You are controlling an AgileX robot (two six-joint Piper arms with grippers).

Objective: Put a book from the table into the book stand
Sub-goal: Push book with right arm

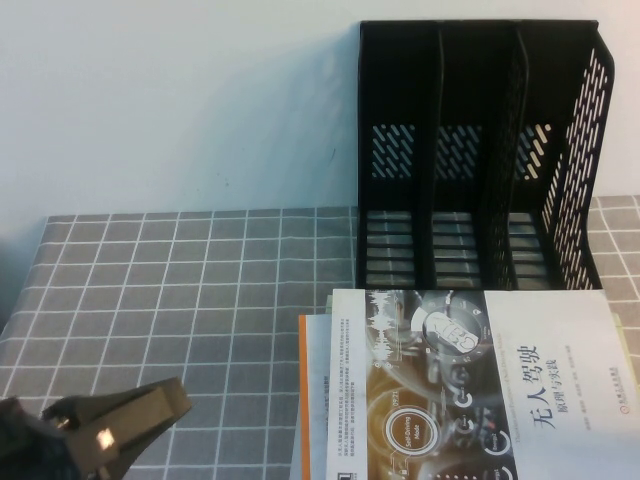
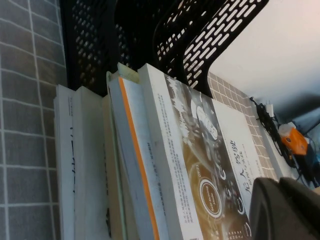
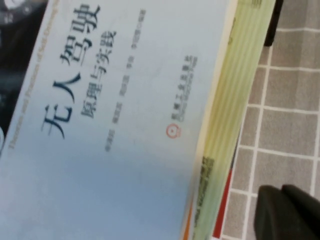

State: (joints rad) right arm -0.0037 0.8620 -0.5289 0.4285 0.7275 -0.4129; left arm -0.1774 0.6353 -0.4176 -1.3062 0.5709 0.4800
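The book [image 1: 480,390] lies face up on top of a stack at the table's near right: white cover, black Chinese title, brown-orange dial artwork. It also shows in the left wrist view [image 2: 200,150] and the right wrist view [image 3: 115,100]. The black three-slot book stand [image 1: 480,150] stands upright just behind the stack, slots empty; it also shows in the left wrist view [image 2: 150,30]. My left gripper [image 1: 170,400] sits low at the near left, shut and empty, well left of the stack [image 2: 279,182]. My right gripper [image 3: 281,192] is shut and empty over the cloth beside the stack's right edge; the high view does not show it.
The grey grid cloth table [image 1: 180,290] stretches left of the stack. Under the book lie a white-grey book with an orange edge [image 1: 312,400] and a yellow-green book [image 3: 235,100]. Cables and an orange object [image 2: 292,142] lie beyond the table's far right.
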